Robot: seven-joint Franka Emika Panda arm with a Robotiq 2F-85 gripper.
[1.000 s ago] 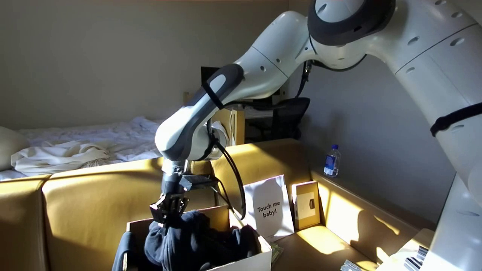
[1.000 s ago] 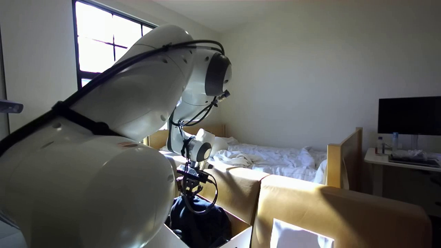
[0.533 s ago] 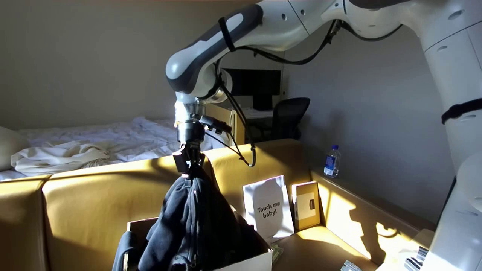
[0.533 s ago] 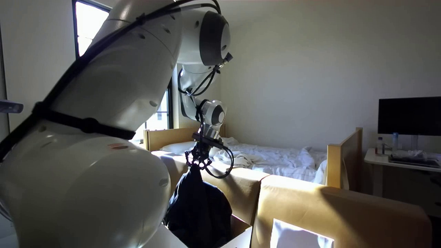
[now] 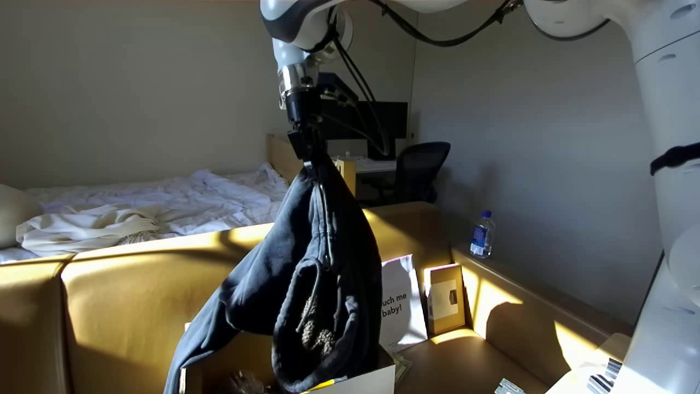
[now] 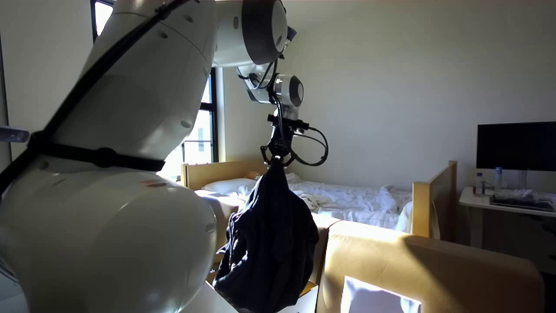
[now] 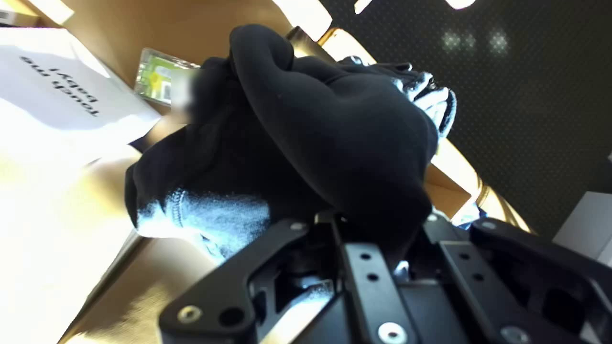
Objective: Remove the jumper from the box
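Observation:
The jumper is dark blue cloth with a zip. It hangs from my gripper in a long fold. It also shows in an exterior view and fills much of the wrist view. My gripper is shut on its top end, high above the box. The jumper's lower part hangs at the box's opening. One piece of it trails down over the left edge. Whether its lowest part is still inside the box, I cannot tell. The fingertips are partly hidden by cloth in the wrist view.
The box stands on a tan sofa, its backrest behind it. A white "Touch me baby!" sign and a yellow box lean to the right. A bottle stands on the armrest. A green packet lies beside the box.
My gripper has risen well above the box and moved slightly right in both exterior views. The jumper has been drawn up with it, from bunched in the box to hanging stretched.

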